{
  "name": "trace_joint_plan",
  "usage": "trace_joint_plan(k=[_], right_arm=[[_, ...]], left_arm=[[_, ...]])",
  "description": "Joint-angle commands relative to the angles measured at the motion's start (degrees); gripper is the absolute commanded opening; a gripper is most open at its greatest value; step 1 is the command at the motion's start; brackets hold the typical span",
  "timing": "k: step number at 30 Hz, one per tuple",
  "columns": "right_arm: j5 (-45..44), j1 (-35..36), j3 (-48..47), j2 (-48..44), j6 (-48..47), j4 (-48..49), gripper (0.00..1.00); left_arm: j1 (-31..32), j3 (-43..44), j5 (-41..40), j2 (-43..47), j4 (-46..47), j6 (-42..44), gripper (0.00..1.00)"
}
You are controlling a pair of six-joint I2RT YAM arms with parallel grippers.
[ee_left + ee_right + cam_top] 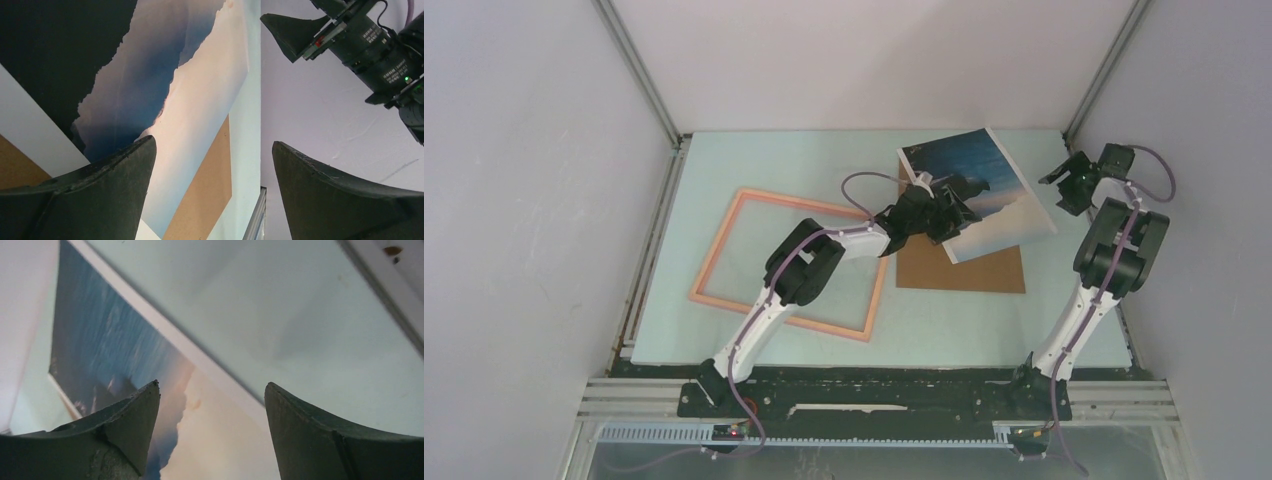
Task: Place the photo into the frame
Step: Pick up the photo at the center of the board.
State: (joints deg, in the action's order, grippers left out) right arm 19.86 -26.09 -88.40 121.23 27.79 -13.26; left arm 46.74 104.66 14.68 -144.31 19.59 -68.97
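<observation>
The photo (pixel 989 175), a dark blue sky-and-water print with a white border, lies askew at the back right, with its near part overlapping the brown backing board (pixel 964 270). The salmon-pink frame (pixel 715 252) lies flat at the left centre with nothing inside it. My left gripper (pixel 967 206) is open over the photo's left part. In the left wrist view (pixel 212 141) nothing is between its fingers, and the photo (pixel 195 95) and board (pixel 207 185) lie beyond them. My right gripper (pixel 1061 183) is open beside the photo's right edge, and the right wrist view (pixel 211 384) shows the photo (pixel 115 345) below it.
The pale green table mat (pixel 824 160) is bounded by white enclosure walls and metal rails, with a rail (pixel 652 250) at the left. The right gripper (pixel 350 35) shows in the left wrist view at the top right. The left arm crosses above the frame's right side.
</observation>
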Motion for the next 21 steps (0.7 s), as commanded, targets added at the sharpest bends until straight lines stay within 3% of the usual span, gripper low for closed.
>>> trace_joint_plan(k=[1,6,11,16,21], right_arm=[[-4.72,0.05,-7.68,3.31,-4.28,-6.59,0.84],[-2.96,0.54,-13.32,6.76,-2.10,-14.04,0.83],[0.78,0.81,-5.26,3.44,0.69,-12.22,0.83],[2.46,0.49,-3.75,2.09,-0.84,-13.65,0.82],[12.09,0.16,-0.65,-0.04,0.36,-11.38,0.82]], left_arm=[[0.61,-3.50,-1.55,2.61,-2.13,-0.78,0.97],[0.39,-4.93,-0.96,2.62,-2.11,-0.76,0.97],[0.12,-5.17,-0.03,2.19,-2.81,-0.48,0.97],[-0.33,-6.22,1.07,2.40,-2.32,-0.51,0.98],[-0.58,-6.58,1.06,2.41,-2.05,-0.46,0.98]])
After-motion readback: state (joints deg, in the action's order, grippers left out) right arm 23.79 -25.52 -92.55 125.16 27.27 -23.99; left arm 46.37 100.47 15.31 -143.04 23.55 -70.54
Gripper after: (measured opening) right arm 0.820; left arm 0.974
